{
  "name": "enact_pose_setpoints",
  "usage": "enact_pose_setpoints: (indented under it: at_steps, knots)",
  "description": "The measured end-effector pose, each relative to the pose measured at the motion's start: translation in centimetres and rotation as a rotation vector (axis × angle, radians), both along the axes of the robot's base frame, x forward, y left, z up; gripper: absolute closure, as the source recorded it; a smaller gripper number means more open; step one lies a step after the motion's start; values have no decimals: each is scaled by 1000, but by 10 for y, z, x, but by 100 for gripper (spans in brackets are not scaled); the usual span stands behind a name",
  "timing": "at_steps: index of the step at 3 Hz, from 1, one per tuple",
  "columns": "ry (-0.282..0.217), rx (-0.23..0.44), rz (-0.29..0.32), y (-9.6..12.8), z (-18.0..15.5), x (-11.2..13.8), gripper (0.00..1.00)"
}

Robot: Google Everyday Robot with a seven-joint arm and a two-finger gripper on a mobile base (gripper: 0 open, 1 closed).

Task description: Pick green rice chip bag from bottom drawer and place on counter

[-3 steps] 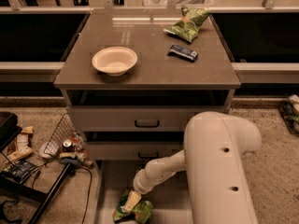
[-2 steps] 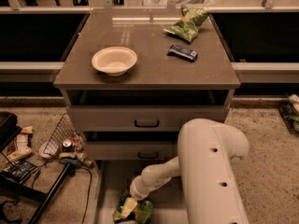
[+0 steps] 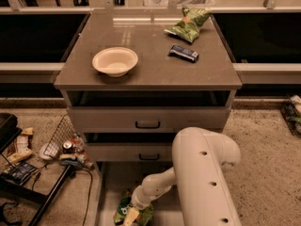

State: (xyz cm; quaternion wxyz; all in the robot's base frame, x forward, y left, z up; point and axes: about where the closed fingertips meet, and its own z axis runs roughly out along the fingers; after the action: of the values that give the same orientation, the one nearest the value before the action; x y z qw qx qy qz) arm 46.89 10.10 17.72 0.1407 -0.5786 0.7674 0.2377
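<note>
The green rice chip bag (image 3: 123, 210) lies on the floor of the open bottom drawer (image 3: 109, 187), at the lower edge of the view, partly cut off. My gripper (image 3: 131, 215) reaches down from the white arm (image 3: 202, 173) and is right at the bag, over its middle. The arm's wrist hides part of the bag. The counter (image 3: 150, 72) is the grey-brown slab above the two shut drawer fronts with black handles.
On the counter stand a cream bowl (image 3: 115, 61), a dull olive-green bag (image 3: 188, 25) and a dark blue bar (image 3: 184, 53). A wire basket, cans, cables and a black stand (image 3: 56, 145) clutter the floor to the left of the drawers.
The arm has swung a little to the left and the gripper has shifted slightly left over the bag. The bag lies in the same place.
</note>
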Motion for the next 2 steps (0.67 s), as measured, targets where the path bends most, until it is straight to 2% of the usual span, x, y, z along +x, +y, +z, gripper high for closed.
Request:
enact_pose_setpoints:
  at_steps: [1,2]
  knots:
    - [5,1,14,5,-16,-10,15]
    - [8,2,25,13,-27,-21,39]
